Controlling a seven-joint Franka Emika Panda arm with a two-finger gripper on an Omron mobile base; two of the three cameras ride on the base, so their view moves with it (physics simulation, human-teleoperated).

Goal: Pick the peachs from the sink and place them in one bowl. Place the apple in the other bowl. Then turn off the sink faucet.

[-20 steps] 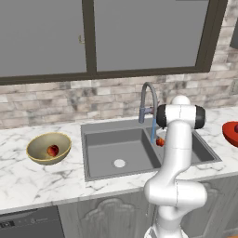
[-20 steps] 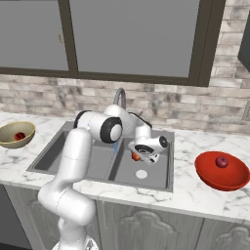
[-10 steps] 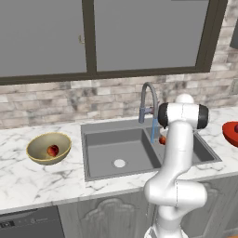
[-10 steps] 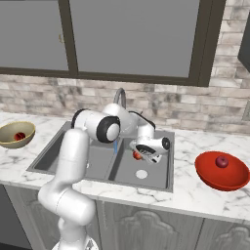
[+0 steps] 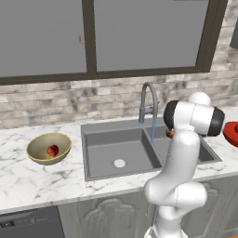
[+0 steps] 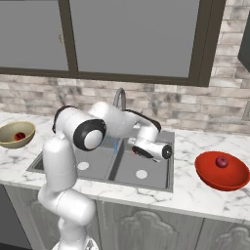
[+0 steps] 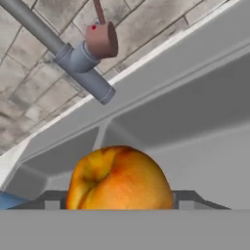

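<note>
Peach (image 7: 119, 178) sits right at the fingertips in the hand view, between the two dark tips, one (image 7: 52, 201) on its left and the other on its right; the fingers look closed onto its sides, holding it. The gripper (image 6: 152, 150) hangs over the narrower right basin of the sink (image 6: 161, 177), above its floor, and from the left base camera a bit of the orange fruit (image 5: 169, 133) peeks out beside the arm's elbow.

Faucet (image 5: 148, 102) stands just behind, its grey stem and brown handle (image 7: 101, 39) close above the peach in the hand view. A blue stream of water (image 5: 152, 131) runs down from the spout, close to the gripper.

Tan bowl (image 5: 48, 148) rests on the counter well left of the sink with the second peach (image 5: 53, 150) inside. Red bowl (image 6: 222, 171) sits on the counter right of the sink with the apple (image 6: 222, 161) in it
</note>
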